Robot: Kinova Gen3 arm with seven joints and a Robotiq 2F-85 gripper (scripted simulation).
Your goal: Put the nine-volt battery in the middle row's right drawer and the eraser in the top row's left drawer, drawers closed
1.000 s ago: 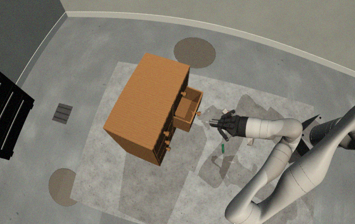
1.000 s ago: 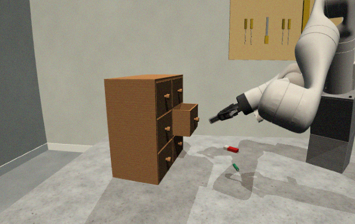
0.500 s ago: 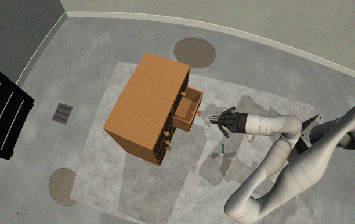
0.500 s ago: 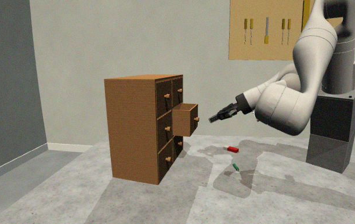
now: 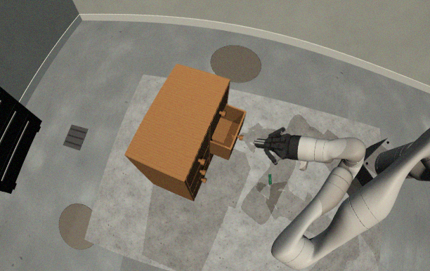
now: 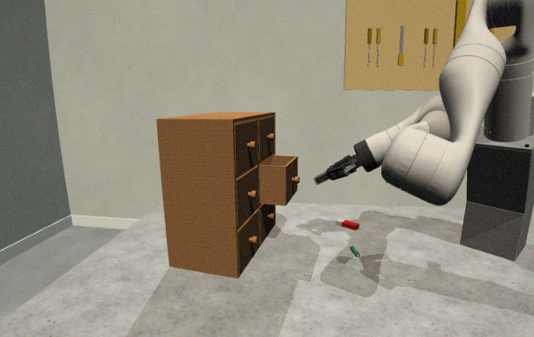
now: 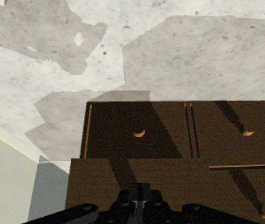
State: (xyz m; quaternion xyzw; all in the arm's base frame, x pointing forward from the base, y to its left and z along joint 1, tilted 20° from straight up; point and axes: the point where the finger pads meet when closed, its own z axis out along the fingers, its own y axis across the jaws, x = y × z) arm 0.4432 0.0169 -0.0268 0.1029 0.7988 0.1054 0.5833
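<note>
The brown chest [image 5: 181, 112] [image 6: 199, 188] stands upright. Its right middle-row drawer [image 5: 221, 151] [image 6: 272, 185] [image 7: 95, 175] is pulled partly out and looks level; no object shows inside, though part of it is hidden. The other drawers look pushed in. My gripper [image 5: 257, 142] [image 6: 318, 180] [image 7: 139, 196] is shut and empty, a short gap out in front of the open drawer's knob [image 5: 240, 137] [image 6: 296, 179]. The eraser, seemingly the red block [image 6: 350, 225] with a white end, lies on the table, hidden in the top view. I cannot see the nine-volt battery.
A small green cylinder [image 5: 270, 179] [image 6: 354, 251] lies on the table in front of the chest, nearer the exterior camera than the red block. The arm reaches in from its pedestal [image 6: 496, 179] on the right. The chest's knobs stick out from its front.
</note>
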